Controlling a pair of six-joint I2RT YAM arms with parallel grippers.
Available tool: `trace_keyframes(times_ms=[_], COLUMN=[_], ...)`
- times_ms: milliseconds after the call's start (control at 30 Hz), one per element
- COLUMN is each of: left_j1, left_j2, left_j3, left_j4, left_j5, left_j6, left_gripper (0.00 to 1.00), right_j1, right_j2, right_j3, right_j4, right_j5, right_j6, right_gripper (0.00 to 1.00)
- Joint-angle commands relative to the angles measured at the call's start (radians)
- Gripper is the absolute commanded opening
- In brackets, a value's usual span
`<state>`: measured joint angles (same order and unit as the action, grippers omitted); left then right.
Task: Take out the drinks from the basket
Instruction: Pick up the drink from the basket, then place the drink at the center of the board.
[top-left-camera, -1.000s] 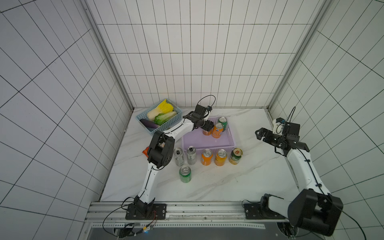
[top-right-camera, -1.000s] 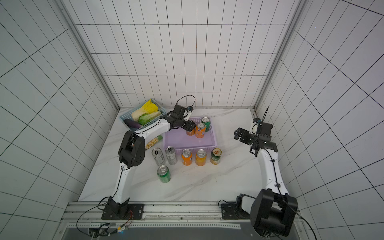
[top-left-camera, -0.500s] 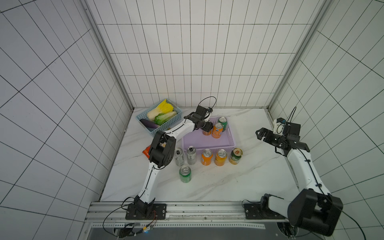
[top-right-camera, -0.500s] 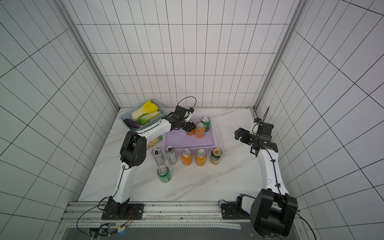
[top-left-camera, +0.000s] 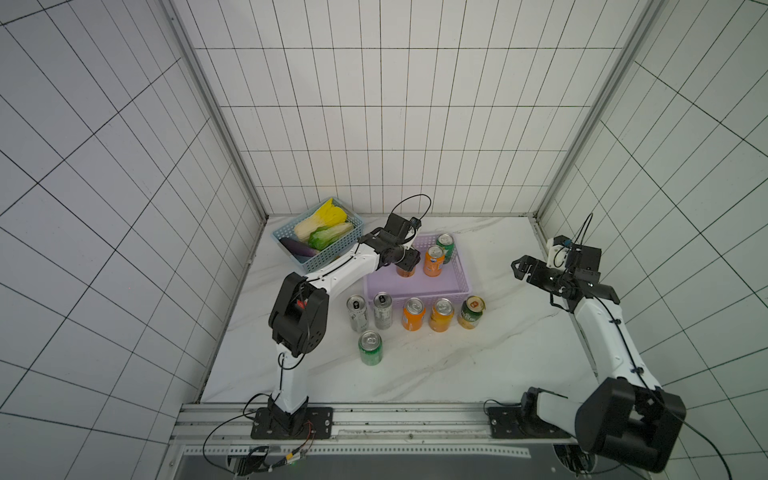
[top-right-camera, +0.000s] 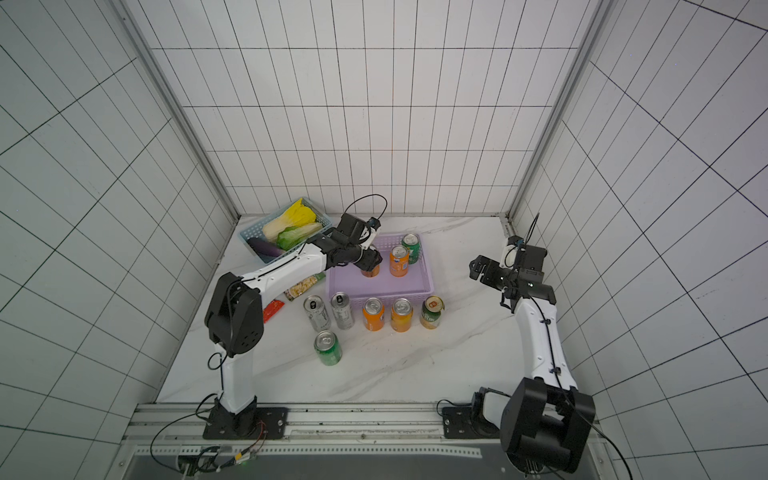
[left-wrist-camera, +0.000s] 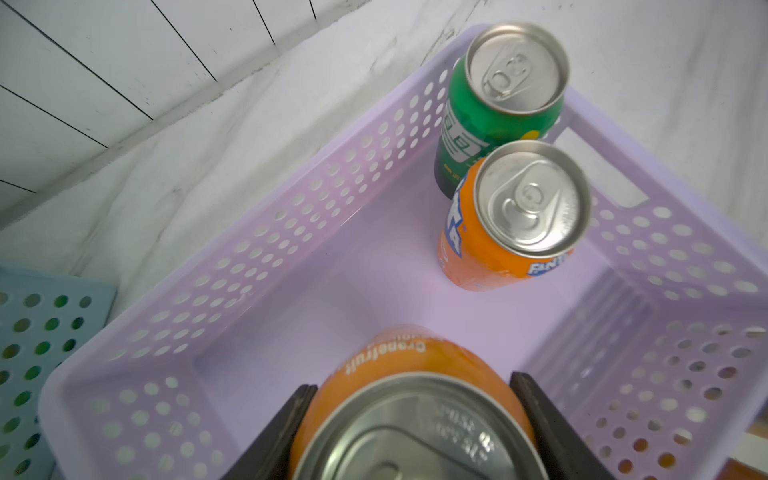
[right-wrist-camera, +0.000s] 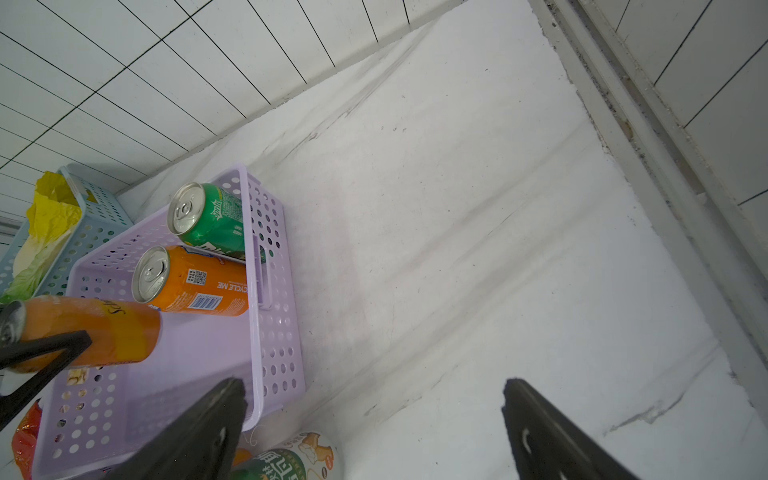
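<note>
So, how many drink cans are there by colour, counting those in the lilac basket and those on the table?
Orange cans: 4
Green cans: 2
Silver-white cans: 2
Green-and-gold can: 1
Total: 9

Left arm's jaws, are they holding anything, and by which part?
Yes, the orange grapefruit can, pinched on opposite sides of its upper body, just below the rim.
</note>
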<state>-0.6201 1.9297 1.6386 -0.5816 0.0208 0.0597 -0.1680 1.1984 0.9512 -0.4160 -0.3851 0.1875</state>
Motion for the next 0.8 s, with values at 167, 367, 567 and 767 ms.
trace_keyframes(times_ms=[167, 367, 567, 767], left_j1=[-0.122, -0.252, -0.416, -0.511], left_j2=[-0.285, -0.433, -0.578, -0.664], left_j3=[-0.124, -0.183, -0.266, -0.327], left_j4=[0.069, 0.002, -0.039, -0.102], left_j5=[-0.130, -0.228, -0.347, -0.385], left_j6=[-0.006, -0.008, -0.015, -0.081], left_gripper=[0.63, 0.63, 0.63, 0.63], right_j1=[-0.010, -0.010, -0.010, -0.010], right_j2=[-0.013, -0.007, -0.003, 0.000], right_j3=[-0.029, -0.029, -0.029, -0.029], right_j4=[0.002, 0.002, 0.003, 0.002], right_j5=[-0.012, -0.020, -0.020, -0.019], right_j6=[0.000, 0.001, 0.000, 0.000], right_gripper=[0.99, 1.00, 0.99, 0.99])
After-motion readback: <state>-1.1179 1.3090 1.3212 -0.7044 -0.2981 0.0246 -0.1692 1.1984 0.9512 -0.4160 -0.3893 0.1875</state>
